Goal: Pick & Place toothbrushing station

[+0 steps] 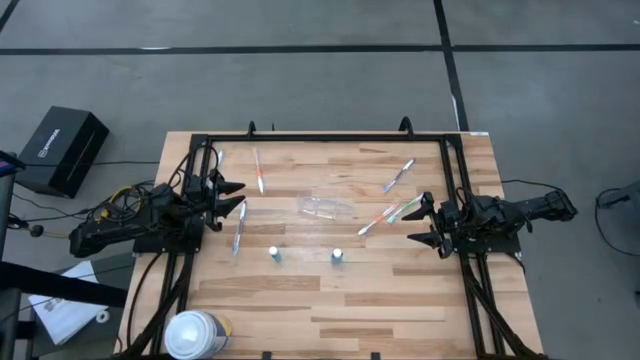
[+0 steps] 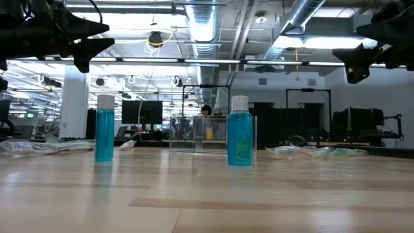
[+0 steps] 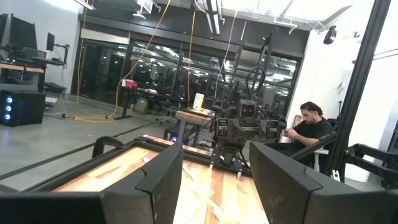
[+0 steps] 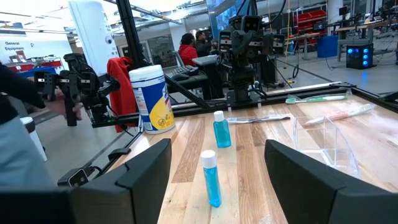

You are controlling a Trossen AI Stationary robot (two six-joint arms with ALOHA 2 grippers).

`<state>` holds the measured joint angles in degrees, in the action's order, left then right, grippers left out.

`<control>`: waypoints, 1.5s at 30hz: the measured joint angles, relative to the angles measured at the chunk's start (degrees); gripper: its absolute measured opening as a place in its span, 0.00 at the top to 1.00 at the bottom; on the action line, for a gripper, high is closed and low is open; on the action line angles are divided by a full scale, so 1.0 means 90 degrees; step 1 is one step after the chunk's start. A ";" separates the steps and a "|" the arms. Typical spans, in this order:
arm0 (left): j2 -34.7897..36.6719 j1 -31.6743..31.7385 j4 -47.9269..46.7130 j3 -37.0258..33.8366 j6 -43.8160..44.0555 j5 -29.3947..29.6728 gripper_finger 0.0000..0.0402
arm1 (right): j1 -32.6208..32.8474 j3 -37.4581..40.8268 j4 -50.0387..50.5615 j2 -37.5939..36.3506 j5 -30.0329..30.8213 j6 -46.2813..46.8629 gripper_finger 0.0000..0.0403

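Note:
A small clear plastic cup (image 1: 325,207) sits at the table's middle; it also shows in the low view (image 2: 210,133) and the right wrist view (image 4: 323,140). Two tiny white-topped tubes of blue liquid (image 1: 273,254) (image 1: 338,256) stand upright nearer the front edge. Slim toothbrushes lie flat: pink (image 1: 259,170), white (image 1: 239,228), blue (image 1: 398,175), pink-orange (image 1: 378,218) and green (image 1: 405,210). My left gripper (image 1: 240,196) hovers open above the table's left side, near the white brush. My right gripper (image 1: 418,218) hovers open at the right, beside the green brush. Both are empty.
A big white canister (image 1: 195,335) stands at the front left corner, also in the right wrist view (image 4: 152,99). A black frame (image 1: 330,138) runs along the table's far edge and sides. People sit in the room beyond the table (image 3: 311,127).

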<state>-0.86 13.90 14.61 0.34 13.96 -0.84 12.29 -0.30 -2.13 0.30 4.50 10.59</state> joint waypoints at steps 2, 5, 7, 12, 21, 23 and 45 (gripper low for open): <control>0.0000 -0.0001 0.0017 0.0000 0.0000 -0.0002 0.55 | -0.0001 0.0002 0.0000 0.0001 0.0001 0.0000 0.38; 0.0000 0.0000 0.0027 0.0000 -0.0005 0.0000 0.55 | 0.0000 0.0001 0.0000 0.0002 0.0002 0.0000 0.38; 0.0000 -0.0001 0.0045 0.0000 -0.0005 0.0000 0.55 | 0.0000 0.0000 0.0000 0.0002 0.0001 -0.0002 0.38; 0.0000 0.0000 0.0056 0.0000 -0.0002 0.0000 0.55 | 0.0000 0.0001 0.0000 0.0001 0.0001 0.0000 0.38; -0.0262 -0.0001 0.0154 0.0000 -0.0002 0.0725 0.55 | 0.0000 0.0000 0.0000 0.0002 0.0002 0.0000 0.38; -0.0318 0.0000 0.0216 0.0000 0.0019 0.0786 0.55 | -0.0002 0.0001 0.0000 0.0002 0.0002 0.0000 0.38; -0.0979 -0.0001 0.0754 0.0000 0.2354 0.1835 0.55 | -0.0010 0.0002 -0.1979 0.0002 0.0646 -0.0437 0.38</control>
<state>-9.67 13.89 21.40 0.34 35.15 15.67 12.21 -0.27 -19.94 0.32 10.32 6.66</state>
